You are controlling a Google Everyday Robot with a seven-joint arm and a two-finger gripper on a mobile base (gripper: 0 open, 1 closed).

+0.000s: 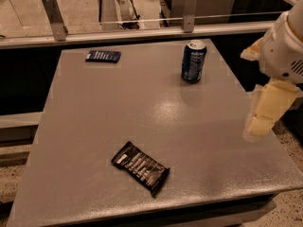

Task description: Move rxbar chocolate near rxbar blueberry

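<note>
The rxbar chocolate (pixel 140 168), a flat bar in a black wrapper with white lettering, lies at an angle near the front edge of the grey table (pixel 142 108). The rxbar blueberry (pixel 103 56), a flat dark blue bar, lies at the far left corner. My gripper (pixel 265 115) hangs at the right edge of the table, well to the right of both bars and above the surface. It holds nothing.
An upright blue drink can (pixel 193 61) stands at the far right of the table. A railing with metal posts (pixel 53 16) runs behind the table. The floor drops away past the table's right edge.
</note>
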